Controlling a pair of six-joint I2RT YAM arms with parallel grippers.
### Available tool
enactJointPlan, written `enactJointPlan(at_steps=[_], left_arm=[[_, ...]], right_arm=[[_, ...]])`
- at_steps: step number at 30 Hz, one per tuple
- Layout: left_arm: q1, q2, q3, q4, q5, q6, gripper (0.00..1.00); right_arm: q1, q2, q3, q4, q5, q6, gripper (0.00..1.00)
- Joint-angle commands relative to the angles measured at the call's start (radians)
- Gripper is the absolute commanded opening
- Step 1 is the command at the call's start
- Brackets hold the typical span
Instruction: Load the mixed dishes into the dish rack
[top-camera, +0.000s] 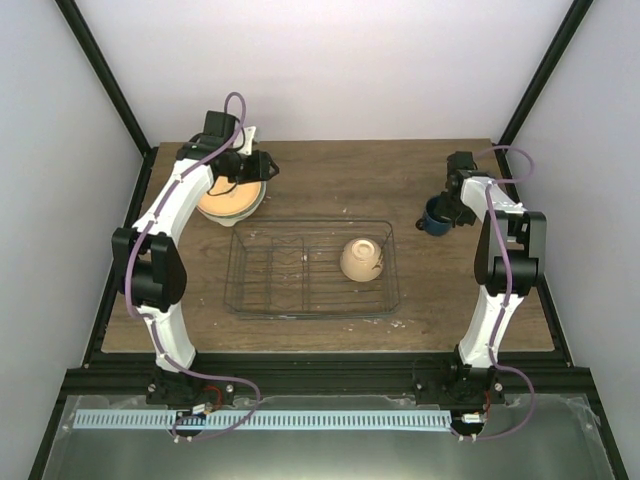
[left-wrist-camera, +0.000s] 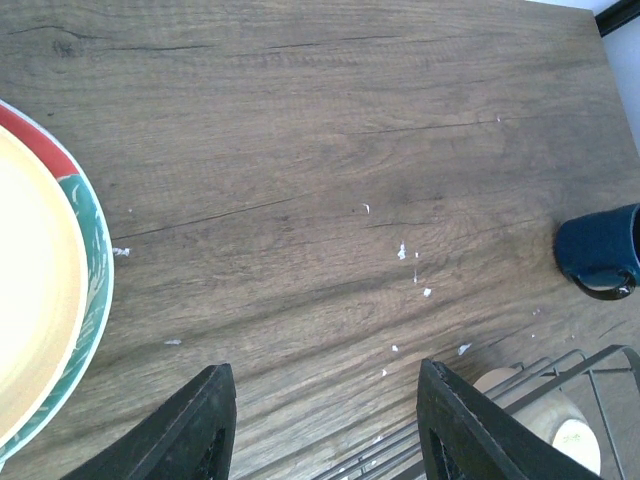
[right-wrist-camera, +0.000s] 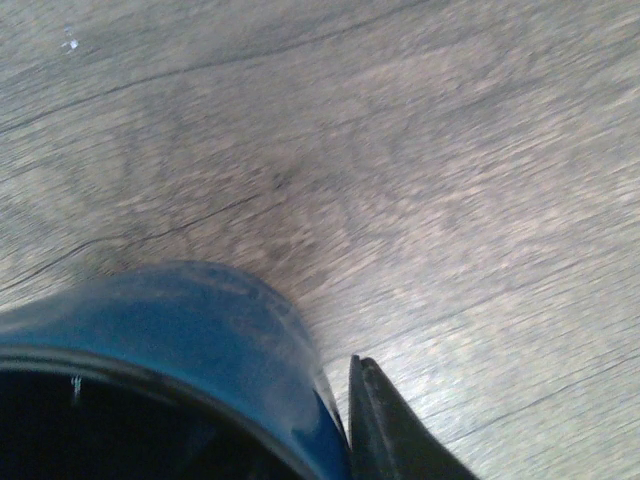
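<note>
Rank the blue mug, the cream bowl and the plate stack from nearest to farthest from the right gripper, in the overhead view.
1. Blue mug, at the right gripper.
2. Cream bowl, in the rack's right half.
3. Plate stack, far left.

Bowl (top-camera: 361, 259) in rack (top-camera: 280, 285); plates (top-camera: 226, 206), seemingly stacked, behind-left; mug (top-camera: 434, 219) right.

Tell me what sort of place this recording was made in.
Probably a lab test cell, not a kitchen: a wooden table boxed in by plain white walls and black frame posts, with a left arm and right arm bolted at its near edge.
</note>
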Motion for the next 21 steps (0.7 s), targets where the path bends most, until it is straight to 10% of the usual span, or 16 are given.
enactJointPlan(at_steps=[1, 9, 21], left_arm=[[0.003, 0.023, 0.041, -0.009, 0.012, 0.011, 0.51], [0.001, 0.047, 0.108, -0.005, 0.186, -0.071, 0.51], [-0.035, 0.020, 0.119, 0.298, 0.514, -0.472, 0.50]], right_arm=[[-0.005, -0.002, 0.055, -0.012, 0.001, -0.010, 0.01], [-0.004, -0.062, 0.174, -0.016, -0.015, -0.072, 0.01], [0.110, -0.207, 0.158, 0.480, -0.297, -0.096, 0.01]])
